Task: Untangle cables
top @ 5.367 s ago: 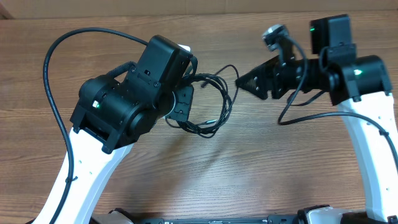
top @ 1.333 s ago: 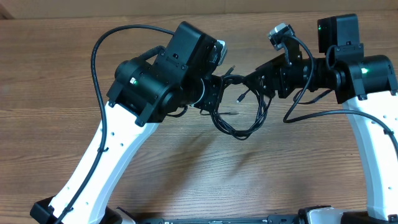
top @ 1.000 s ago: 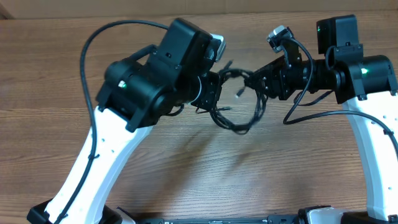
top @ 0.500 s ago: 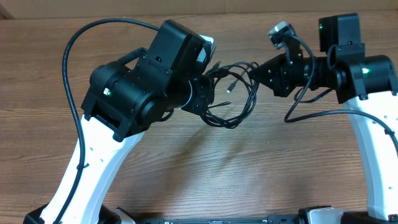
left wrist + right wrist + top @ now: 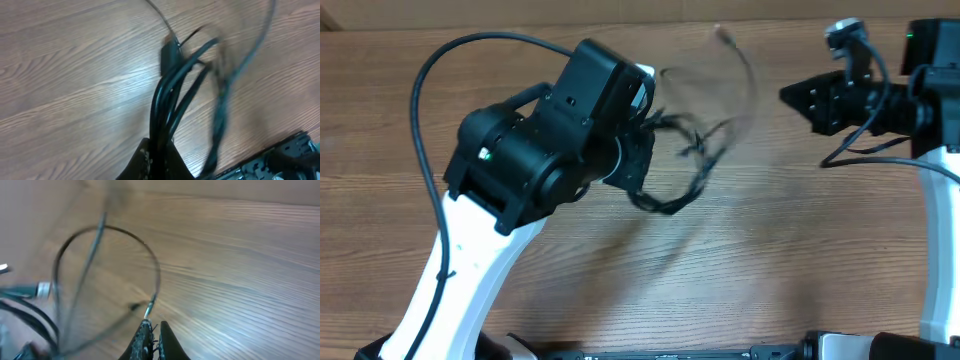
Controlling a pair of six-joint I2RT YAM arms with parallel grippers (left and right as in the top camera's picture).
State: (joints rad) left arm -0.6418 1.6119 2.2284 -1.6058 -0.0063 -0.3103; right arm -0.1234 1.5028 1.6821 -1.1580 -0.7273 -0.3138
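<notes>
Several thin black cables (image 5: 670, 207), looped, motion-blurred

The table (image 5: 800, 250) is showing smooth, matt wood grain; the cables (image 5: 161, 100) above it are looking glossy, black, plastic-coated.

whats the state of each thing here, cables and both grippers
cables: tangled bundle hanging from the left gripper, one loose strand blurred
left gripper: shut on the cables
right gripper: shut, nothing pinched at its tips
</notes>
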